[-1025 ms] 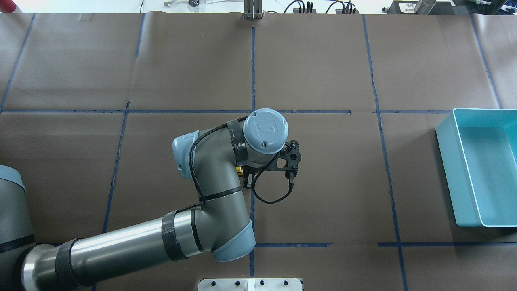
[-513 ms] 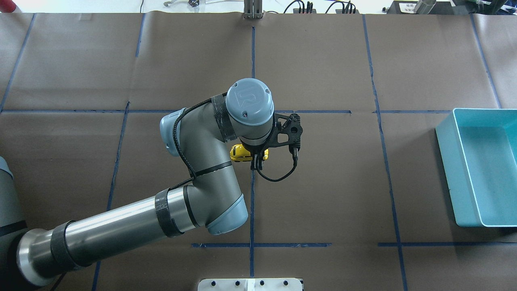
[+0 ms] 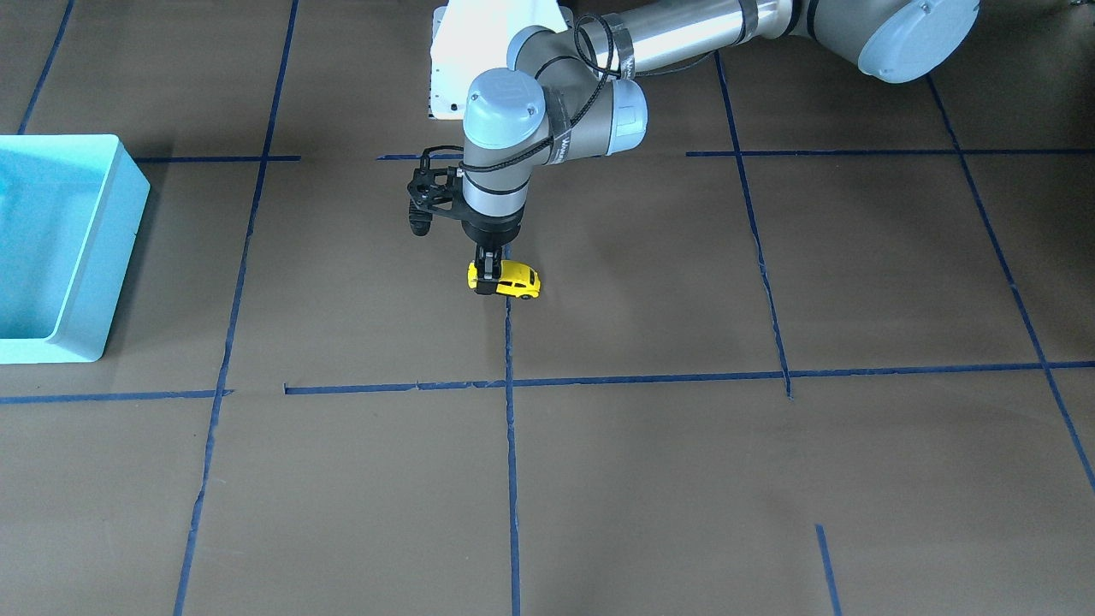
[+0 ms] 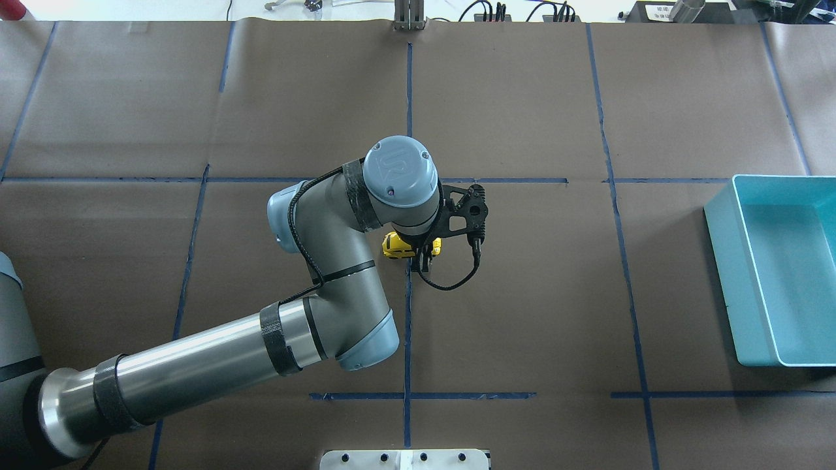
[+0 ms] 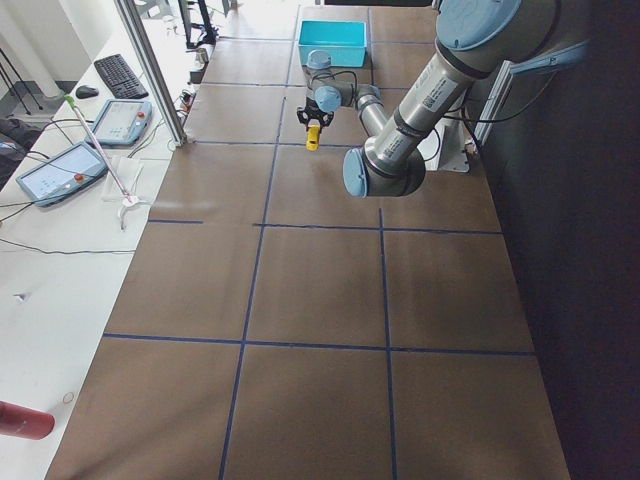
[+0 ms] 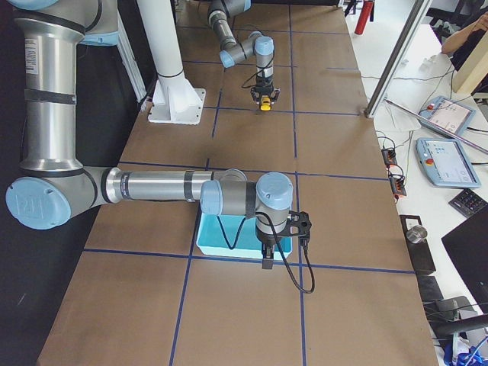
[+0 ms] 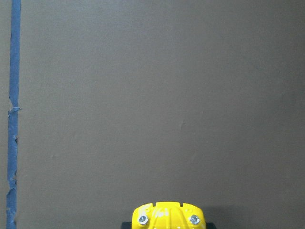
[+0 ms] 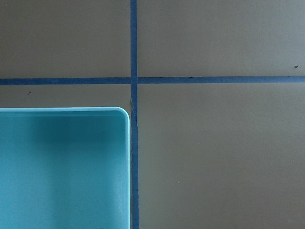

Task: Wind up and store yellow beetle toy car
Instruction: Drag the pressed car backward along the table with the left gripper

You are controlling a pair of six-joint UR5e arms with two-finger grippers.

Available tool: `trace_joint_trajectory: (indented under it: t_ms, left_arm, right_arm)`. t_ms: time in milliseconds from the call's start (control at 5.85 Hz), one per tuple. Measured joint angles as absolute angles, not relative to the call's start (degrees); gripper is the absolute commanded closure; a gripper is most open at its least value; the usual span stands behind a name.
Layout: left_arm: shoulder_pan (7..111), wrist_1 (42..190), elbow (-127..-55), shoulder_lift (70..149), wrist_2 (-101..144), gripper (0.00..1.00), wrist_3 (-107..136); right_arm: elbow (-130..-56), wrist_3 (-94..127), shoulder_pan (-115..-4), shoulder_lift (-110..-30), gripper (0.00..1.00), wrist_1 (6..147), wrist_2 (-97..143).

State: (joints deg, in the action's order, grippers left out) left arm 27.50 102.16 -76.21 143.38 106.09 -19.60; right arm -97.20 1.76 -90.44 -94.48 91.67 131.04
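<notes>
Pincer (image 3: 486, 281) on left arm (image 3: 547, 120) points down, clamping toy car (image 3: 517, 281).

A robotics lab: taped table (image 4: 522, 313), teach pendants (image 6: 448, 162)

Table (image 4: 522, 98): brown paper cover w/ blue tape grid (image 4: 673, 180); white mount plate (image 4: 405, 459) at table's near long edge; along table's opposite long edge, white bench (image 5: 60, 300) w/ teach pendant (image 5: 55, 172), 2nd pendant (image 5: 120, 120), keyboard (image 5: 118, 75), red cylinder (image 5: 20, 420); alu post (image 5: 152, 70) btw table & bench.
</notes>
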Motion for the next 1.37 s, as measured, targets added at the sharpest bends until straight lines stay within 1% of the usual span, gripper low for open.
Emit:
trace_joint_trajectory:
  t_ms: [1367]
  left_arm:
    - [27.81, 106.58, -75.93, 141.14, 106.73, 0.97, -19.44]
  right_arm:
    - [-96.7, 1.76, -90.44, -94.48, 0.0, 91.67, 131.04]
